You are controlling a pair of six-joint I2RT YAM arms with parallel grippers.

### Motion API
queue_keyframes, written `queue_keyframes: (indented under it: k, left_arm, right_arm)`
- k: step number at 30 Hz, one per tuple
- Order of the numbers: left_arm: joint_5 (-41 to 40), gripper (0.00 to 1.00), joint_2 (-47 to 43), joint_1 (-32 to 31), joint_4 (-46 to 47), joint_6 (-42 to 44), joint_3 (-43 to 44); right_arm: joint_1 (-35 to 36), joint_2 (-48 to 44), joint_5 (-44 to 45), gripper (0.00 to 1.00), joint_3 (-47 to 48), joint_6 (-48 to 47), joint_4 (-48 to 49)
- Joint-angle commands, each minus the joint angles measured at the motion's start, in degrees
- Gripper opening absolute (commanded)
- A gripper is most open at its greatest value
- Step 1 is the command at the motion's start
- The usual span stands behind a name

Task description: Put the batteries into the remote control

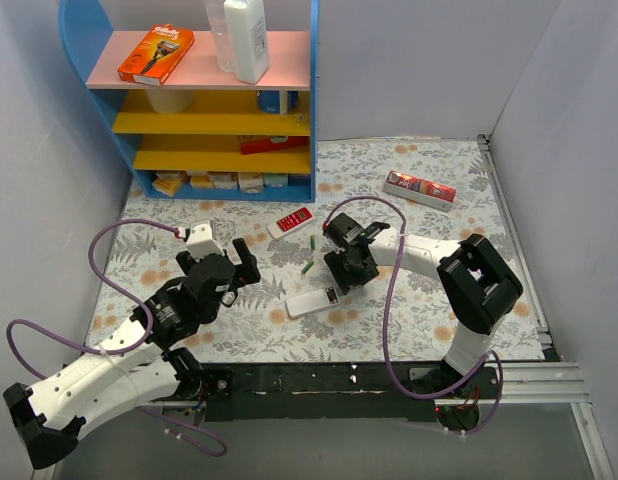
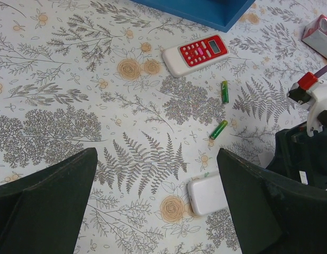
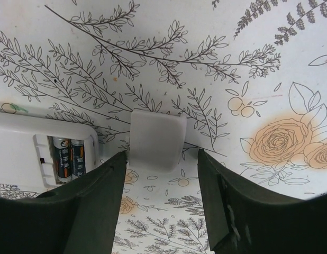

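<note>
The white remote control point(image 1: 307, 303) lies back up at the table's middle front. In the right wrist view point(image 3: 23, 153) its battery bay is open with two batteries point(image 3: 68, 157) seated inside. A white battery cover point(image 3: 155, 138) lies loose beside it, just ahead of my open, empty right gripper point(image 3: 161, 159), which hovers low over it point(image 1: 341, 280). Two green batteries point(image 1: 314, 243) point(image 1: 307, 267) lie loose on the cloth; the left wrist view shows them too point(image 2: 225, 91) point(image 2: 218, 129). My left gripper point(image 2: 155, 159) is open and empty, left of the remote point(image 2: 208, 193).
A red remote point(image 1: 291, 220) lies behind the batteries. A blue shelf unit point(image 1: 204, 100) stands at the back left. A red-and-white box point(image 1: 419, 188) lies at the back right. Walls close in on both sides.
</note>
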Motion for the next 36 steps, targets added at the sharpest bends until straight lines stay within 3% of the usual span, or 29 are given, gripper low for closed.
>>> queue_keyframes:
  k: [1,9,20,36]
  left_arm:
    - [-1.43,0.98,-0.39,0.61,-0.35,0.65,-0.59]
    - [-0.82,0.98,-0.39,1.05,-0.17,0.65,-0.77]
    - [0.15,0.98,-0.3,1.75,0.09,0.74,-0.85]
    - [0.85,0.98,-0.39,2.72,0.27,0.83,-0.94]
  right_arm:
    - [0.84,0.94,1.83,0.63,0.01,1.58,0.1]
    - [0.84,1.73,4.37,0.58,-0.16,2.2,-0.6]
    - [0.84,-1.96,3.5,0.4,0.37,2.37,-1.22]
    - [1.81,-6.27,-2.56,0.39,3.18,7.82,-4.03]
